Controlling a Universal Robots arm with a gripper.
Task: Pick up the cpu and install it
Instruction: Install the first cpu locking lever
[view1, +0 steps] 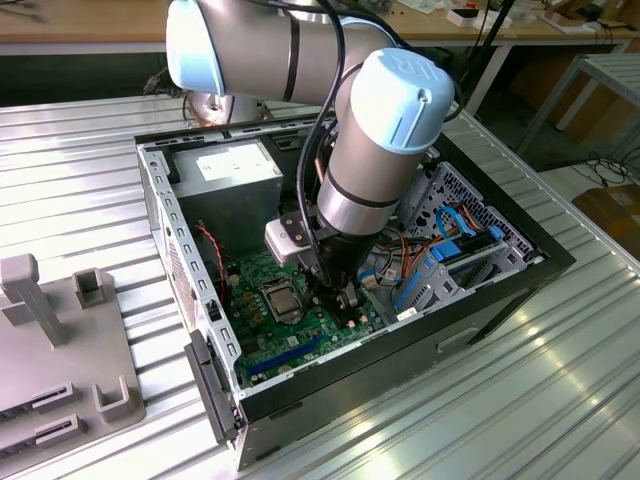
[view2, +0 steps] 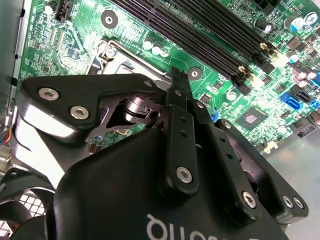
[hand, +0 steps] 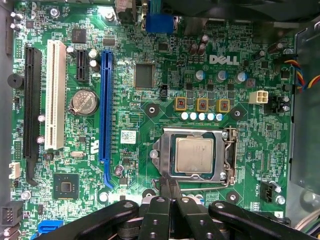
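Even, bright light was cast from above, and broad white glare streaks were thrown along the ribbed metal tabletop (view1: 520, 400) in the exterior view. The computer case (view1: 400, 345) interior was left dimmer — shadowed by the arm (view1: 385, 130). In the first wrist view the motherboard (hand: 125, 90) was rendered sharp; the pincer (view2: 172, 82) body was blurred close up in the second wrist view.

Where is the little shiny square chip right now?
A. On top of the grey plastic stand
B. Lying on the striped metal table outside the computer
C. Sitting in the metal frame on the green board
C: in the first wrist view the cpu lies flat inside the socket frame on the motherboard, just ahead of the gripper.
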